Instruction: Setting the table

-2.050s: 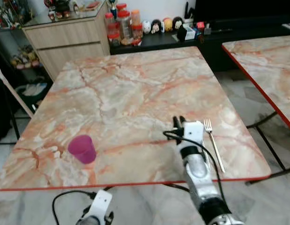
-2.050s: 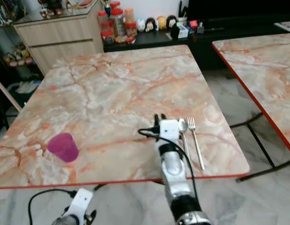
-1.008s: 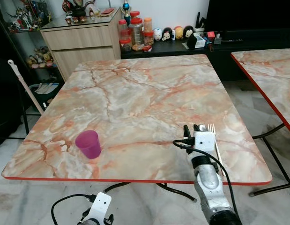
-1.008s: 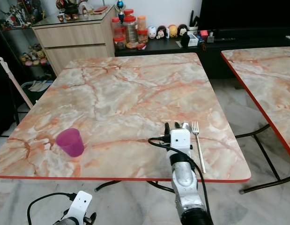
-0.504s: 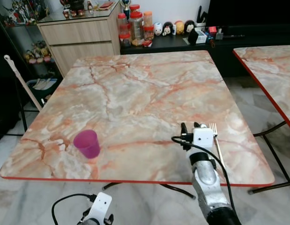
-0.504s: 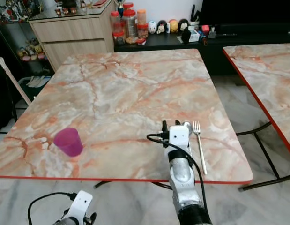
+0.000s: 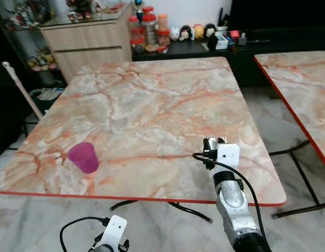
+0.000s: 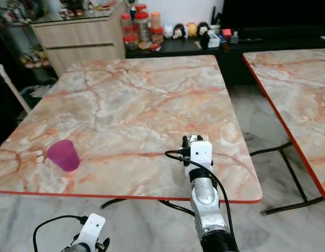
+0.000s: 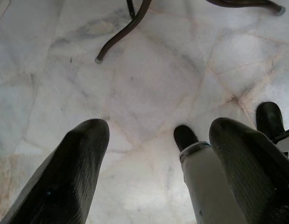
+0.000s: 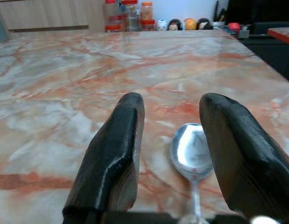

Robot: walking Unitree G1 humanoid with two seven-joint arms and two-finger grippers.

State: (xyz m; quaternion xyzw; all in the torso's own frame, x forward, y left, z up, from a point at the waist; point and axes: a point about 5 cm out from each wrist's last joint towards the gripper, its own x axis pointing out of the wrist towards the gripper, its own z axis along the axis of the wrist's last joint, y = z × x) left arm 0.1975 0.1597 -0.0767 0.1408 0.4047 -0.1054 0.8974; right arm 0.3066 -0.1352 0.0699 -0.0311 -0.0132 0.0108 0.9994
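Marble table (image 7: 151, 105), orange-veined, red-edged, with a second like it to the right. Spoon (image 10: 193, 151): flat on the table near its front right edge, bowl lying between the right gripper's (image 10: 170, 135) two fingers, handle running back under the wrist. Right gripper: fingers spread wide, holding nothing, low over the tabletop; arm reaching forward over the front edge. Cup (image 7: 84, 157): purple, upright, well apart at front left. Left gripper (image 9: 158, 154): hanging over the floor, fingers apart, empty.

Two marble tables (image 7: 151, 100) on pale tiled floor (image 9: 149, 84), wooden cabinet (image 7: 86, 50) behind.
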